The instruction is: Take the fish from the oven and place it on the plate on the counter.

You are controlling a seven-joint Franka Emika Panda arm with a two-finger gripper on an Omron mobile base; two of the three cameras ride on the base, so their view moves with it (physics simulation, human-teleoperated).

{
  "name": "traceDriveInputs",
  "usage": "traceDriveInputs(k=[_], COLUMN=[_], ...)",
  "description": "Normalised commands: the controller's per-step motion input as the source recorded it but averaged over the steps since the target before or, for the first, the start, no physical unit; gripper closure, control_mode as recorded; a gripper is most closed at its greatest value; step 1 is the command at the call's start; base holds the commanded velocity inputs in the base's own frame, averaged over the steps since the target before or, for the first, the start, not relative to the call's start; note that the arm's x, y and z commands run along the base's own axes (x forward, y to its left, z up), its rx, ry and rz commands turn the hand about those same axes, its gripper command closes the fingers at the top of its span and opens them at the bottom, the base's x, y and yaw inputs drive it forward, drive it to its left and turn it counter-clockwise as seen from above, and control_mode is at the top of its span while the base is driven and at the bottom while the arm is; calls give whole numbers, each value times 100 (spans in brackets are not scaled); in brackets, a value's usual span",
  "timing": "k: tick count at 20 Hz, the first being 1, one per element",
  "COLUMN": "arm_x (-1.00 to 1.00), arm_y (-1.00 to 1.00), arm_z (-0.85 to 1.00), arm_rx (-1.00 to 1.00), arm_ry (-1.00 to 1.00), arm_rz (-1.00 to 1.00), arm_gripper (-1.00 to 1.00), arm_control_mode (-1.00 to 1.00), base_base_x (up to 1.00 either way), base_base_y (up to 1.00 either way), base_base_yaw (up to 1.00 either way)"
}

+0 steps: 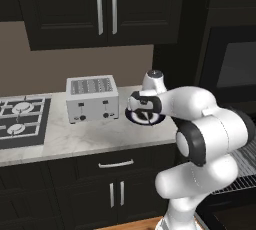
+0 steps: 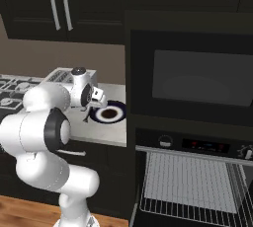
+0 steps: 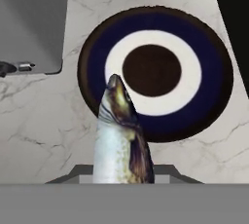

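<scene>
The counter (image 1: 75, 139) is a pale marbled stone slab over black cabinets with silver handles, with black wall cupboards (image 1: 105, 9) above and a brown wall between. At its left end lies a black gas hob (image 1: 20, 121); a silver four-slot toaster (image 1: 92, 99) stands near the back edge, about mid-slab. The plate (image 3: 155, 72), navy-rimmed with a white ring and dark brown centre, sits just beside the toaster toward the counter's right end, close to the tall black oven column. In the right base view the oven (image 2: 192, 147) shows its control strip with red digits and, below it, a silver wire rack (image 2: 188, 181) drawn out over the open door.

The gripper (image 1: 142, 110) hangs over the plate, its jaws partly closed on the fish (image 3: 119, 135). In the hand view the fish's head points at the plate's centre, held above it and not resting on it.
</scene>
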Motion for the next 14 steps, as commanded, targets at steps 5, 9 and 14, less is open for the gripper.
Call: traceDriveInputs(k=[5, 9, 14], arm_x=[17, 6, 3], arm_y=[-14, -9, -7], arm_z=[-29, -33, -2], arm_rx=[0, 0, 0], arm_ry=[12, 13, 2], arm_rz=[0, 0, -2], arm_gripper=[100, 100, 100], arm_control_mode=[-100, -100, -100], base_base_x=[0, 0, 0], base_base_y=[0, 0, 0], base_base_yaw=[0, 0, 0])
